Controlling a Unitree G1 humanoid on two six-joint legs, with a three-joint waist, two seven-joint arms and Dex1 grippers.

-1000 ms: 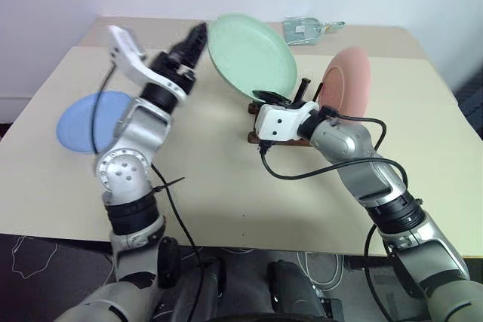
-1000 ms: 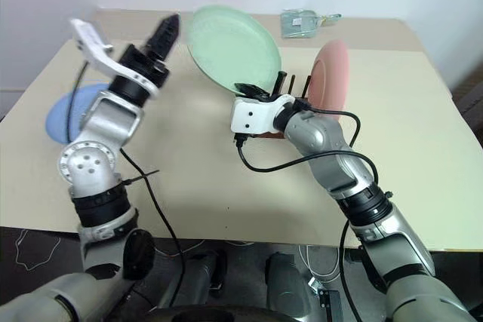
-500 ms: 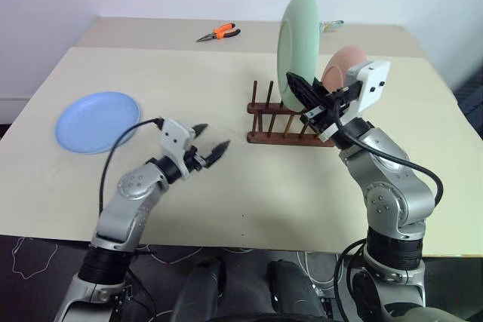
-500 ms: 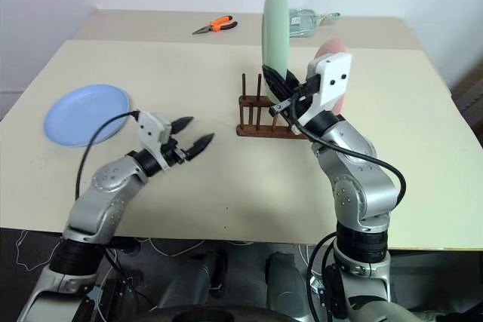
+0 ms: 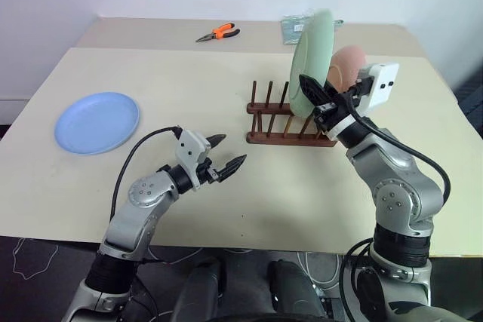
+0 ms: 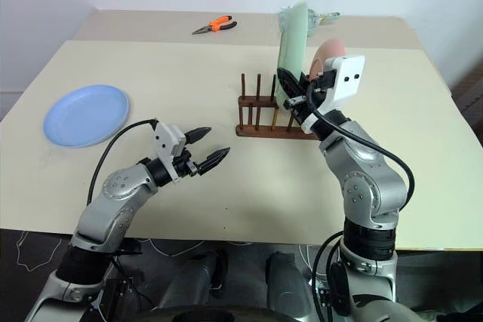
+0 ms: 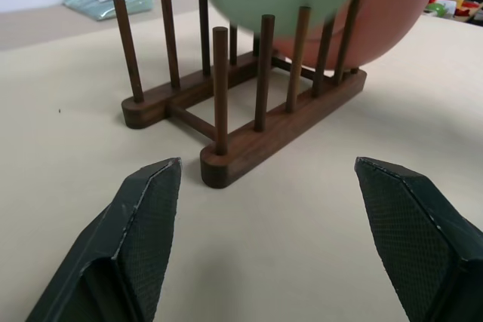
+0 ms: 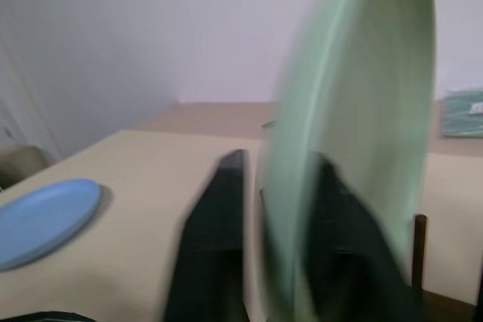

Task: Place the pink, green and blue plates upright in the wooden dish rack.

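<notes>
The wooden dish rack (image 5: 287, 137) stands right of the table's middle. The pink plate (image 5: 352, 60) is upright at its right end. The green plate (image 5: 312, 58) stands on edge between the pegs just left of the pink one, leaning toward it. My right gripper (image 5: 311, 93) is nearly closed, one finger on each side of the green plate (image 8: 355, 111) at its lower rim, with a thin gap showing. The blue plate (image 5: 96, 121) lies flat at the far left. My left gripper (image 5: 230, 150) hovers low and open, empty, pointing at the rack (image 7: 249, 137).
Orange pliers (image 5: 219, 33) and a clear plastic packet (image 5: 298, 26) lie at the back of the table. Bare tabletop lies between the blue plate and the rack. The rack's left peg slots hold nothing.
The green plate went from flat to upright, then sank between the pegs and tipped toward the pink plate. My right gripper widened only slightly. My left arm dropped from high to just above the table.
</notes>
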